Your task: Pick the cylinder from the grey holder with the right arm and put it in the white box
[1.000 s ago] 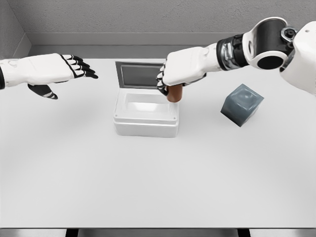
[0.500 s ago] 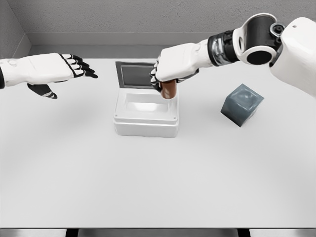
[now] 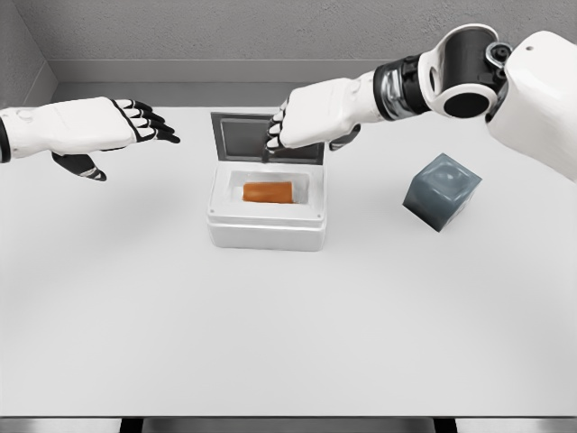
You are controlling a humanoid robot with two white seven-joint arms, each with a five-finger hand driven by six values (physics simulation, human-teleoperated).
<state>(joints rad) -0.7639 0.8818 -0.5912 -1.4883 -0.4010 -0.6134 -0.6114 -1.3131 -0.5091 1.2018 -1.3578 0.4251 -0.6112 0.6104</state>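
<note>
Head view: cylinder [image 3: 268,191] lying in box [image 3: 266,233]; right robot hand [image 3: 296,126] hovering above, fingers loosened, empty. Placing done; next, withdrawing upward.

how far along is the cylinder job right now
Done: the orange cylinder lies on its side inside the white box, and the grey holder on the right has nothing in it. In hand: nothing; the right hand hovers above the box with fingers relaxed. The left hand is open at the left, away from the box. Left: probably only pulling the right arm away.
</note>
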